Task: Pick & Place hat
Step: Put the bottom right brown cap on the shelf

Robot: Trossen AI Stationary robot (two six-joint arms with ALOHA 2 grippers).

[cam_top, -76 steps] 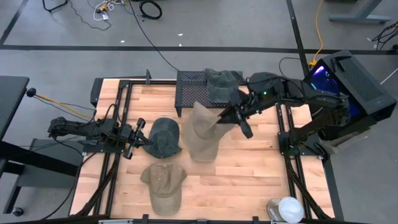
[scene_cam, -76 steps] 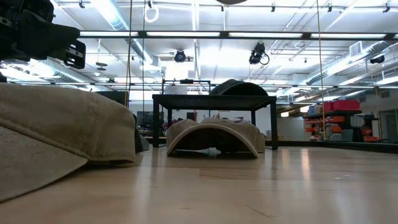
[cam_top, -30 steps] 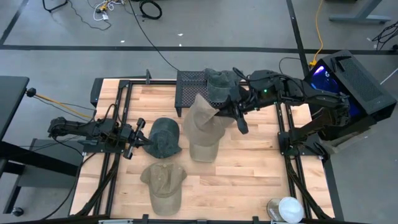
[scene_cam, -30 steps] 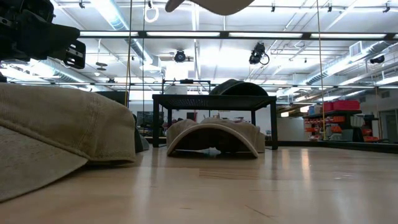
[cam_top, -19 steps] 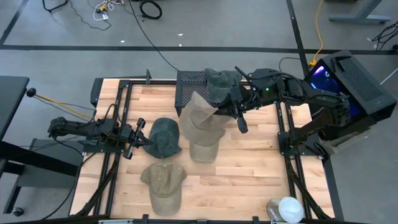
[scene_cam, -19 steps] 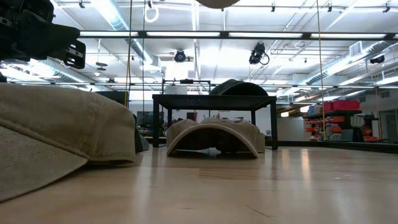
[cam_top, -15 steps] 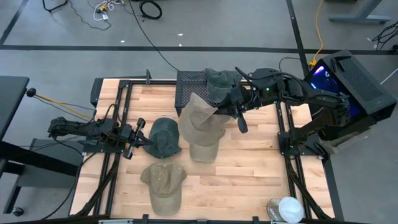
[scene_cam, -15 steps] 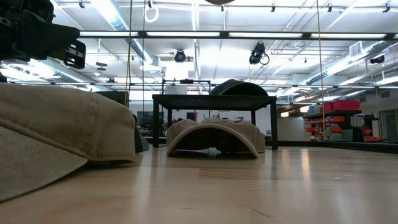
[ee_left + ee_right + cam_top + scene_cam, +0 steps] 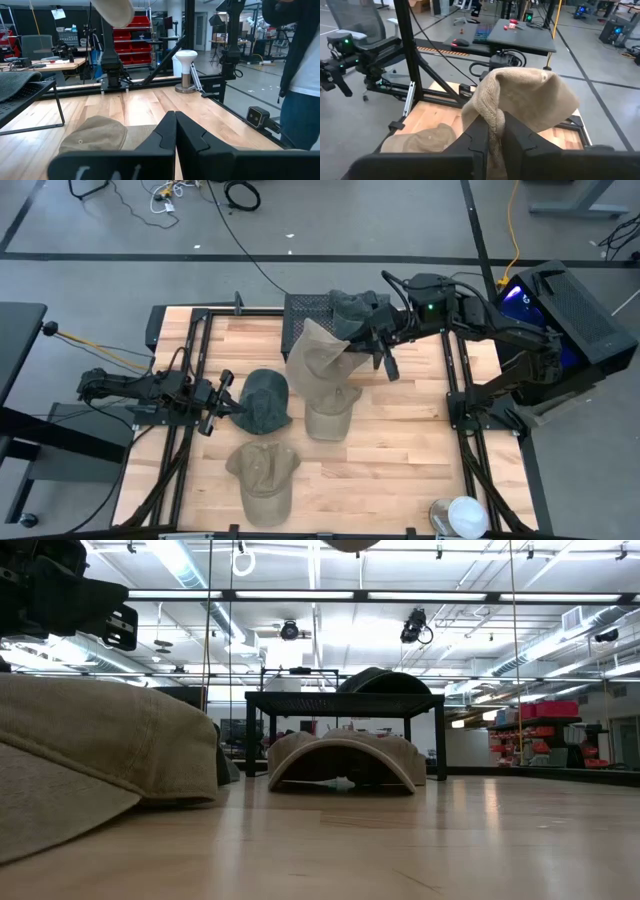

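A: Start at the left edge of the worktop [image 9: 400, 470]. What's the left tool [image 9: 228, 402] doing?

B: Nothing. It waits there with its fingers pressed together, tip just beside the dark cap [image 9: 265, 400].

A: And in front of that?

B: A tan cap [image 9: 263, 478] near the front edge, untouched.

A: So what has changed?

B: The right tool [image 9: 352, 343] pinches the beige hat [image 9: 318, 363] by a fold of cloth, fingers nearly together on it. Over the last couple of seconds it has carried the hat up and back, from over mid-worktop toward the black rack [image 9: 307, 315] at the back edge. Another tan cap [image 9: 329, 418] now shows on the wood where the hat hung over it.

A: Meaning?

B: I'd judge the pick is done and the place is near. The rack looks like the goal, since a grey hat [image 9: 353, 310] already lies on it.

A: Room to move?

B: The rack's left part is bare mesh; the right part is taken. The hat hangs loose, so its brim could snag the rack's front edge. The right half of the worktop is open, with only a white object [image 9: 463, 516] in the front right corner.
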